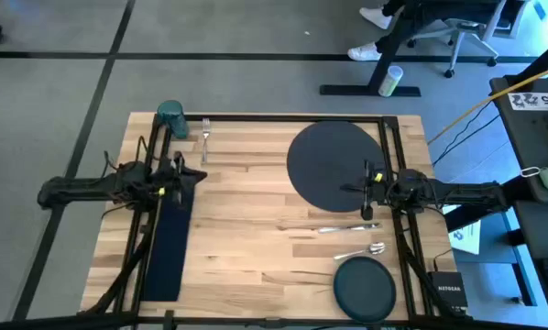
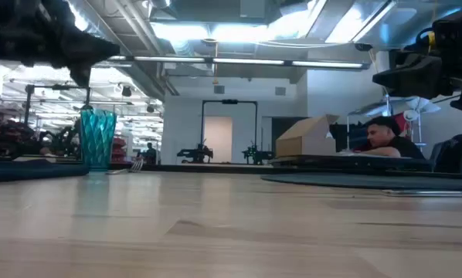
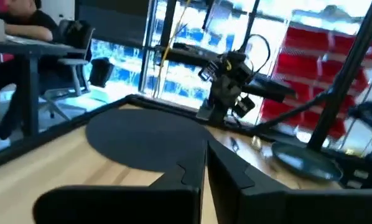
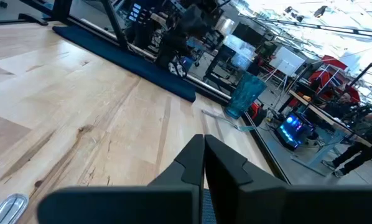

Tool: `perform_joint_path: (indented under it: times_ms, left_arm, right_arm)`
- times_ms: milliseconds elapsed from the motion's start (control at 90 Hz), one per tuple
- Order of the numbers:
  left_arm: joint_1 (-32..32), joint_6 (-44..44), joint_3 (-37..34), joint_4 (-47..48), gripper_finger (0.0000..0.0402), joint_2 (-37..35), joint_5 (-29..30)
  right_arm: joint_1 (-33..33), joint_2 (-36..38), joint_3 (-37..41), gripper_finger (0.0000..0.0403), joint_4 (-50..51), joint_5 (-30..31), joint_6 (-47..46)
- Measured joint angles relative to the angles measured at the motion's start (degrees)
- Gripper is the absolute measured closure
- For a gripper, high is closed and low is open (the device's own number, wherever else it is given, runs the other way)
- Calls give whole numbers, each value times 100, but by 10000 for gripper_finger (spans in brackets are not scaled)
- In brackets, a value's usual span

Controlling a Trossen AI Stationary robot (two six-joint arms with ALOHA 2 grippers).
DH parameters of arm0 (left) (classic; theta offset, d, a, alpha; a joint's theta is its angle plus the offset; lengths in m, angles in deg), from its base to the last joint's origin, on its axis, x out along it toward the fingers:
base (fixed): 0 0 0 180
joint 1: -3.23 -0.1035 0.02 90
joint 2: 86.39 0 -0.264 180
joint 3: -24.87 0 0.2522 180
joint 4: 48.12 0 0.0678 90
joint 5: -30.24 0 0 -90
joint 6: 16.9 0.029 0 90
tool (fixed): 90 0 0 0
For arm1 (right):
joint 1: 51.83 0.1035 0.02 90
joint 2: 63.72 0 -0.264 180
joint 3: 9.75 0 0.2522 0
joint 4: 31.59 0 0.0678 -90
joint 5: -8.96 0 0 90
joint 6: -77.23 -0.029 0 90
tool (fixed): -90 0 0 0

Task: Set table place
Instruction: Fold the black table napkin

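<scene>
High view: nothing is placed yet, items are scattered over the table. Charger sits far-centre toward the right; small plate is at the near right corner. Knife and spoon lie between them, close together. Navy napkin runs along the left rail, fork and teal cup sit at the far left corner.

Left gripper hangs over the napkin's far end, right gripper over the charger's near edge. Both wrist views show the fingers pressed together, holding nothing.

Handling guesses:
- Charger and plate: stiff, probably heavy and smooth (slip risk). Rim pinch is the only hold, and both lie flat, so getting a finger under looks hard.
- Napkin: soft and light, will drape. Pinch an end or a fold, then drag.
- Cutlery: thin, stiff, slippery metal lying flat. Take it mid-handle, fingers straddling.
- Cup: light, ribbed wall, looks like plastic. Grasp across the wall or over the rim; tips easily.

Hard to read:
- Low view shows the charger as a thin dark sliver and cuts off both grippers.
- Fork tines are too small to make out.
- The left arm hides part of the napkin's far end.
- Cannot tell plate material.
</scene>
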Motion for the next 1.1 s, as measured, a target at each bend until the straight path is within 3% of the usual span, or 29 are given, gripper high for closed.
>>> perform_joint_path:
  times_ms: [189, 444, 644, 933, 1100]
  left_arm:
    - [15, -243, 1029, 1593, 402, 1089, -135]
    - [17, -1014, 2089, 3641, 402, 2825, -949]
    - [110, -958, 2469, 4463, 402, 3651, -966]
    - [521, -1774, 2733, 6220, 402, 4507, -879]
    - [881, -2074, 2733, 6410, 402, 5100, -870]
  right_arm:
    - [0, 2, 0, 403, -757, 0, -153]
    - [0, -10, -8, 403, -1039, -153, -209]
    - [0, -169, -13, 403, -1054, -155, -454]
    - [0, -258, -22, 403, -1069, -3, -487]
    - [0, -258, -22, 403, -1068, 4, -485]
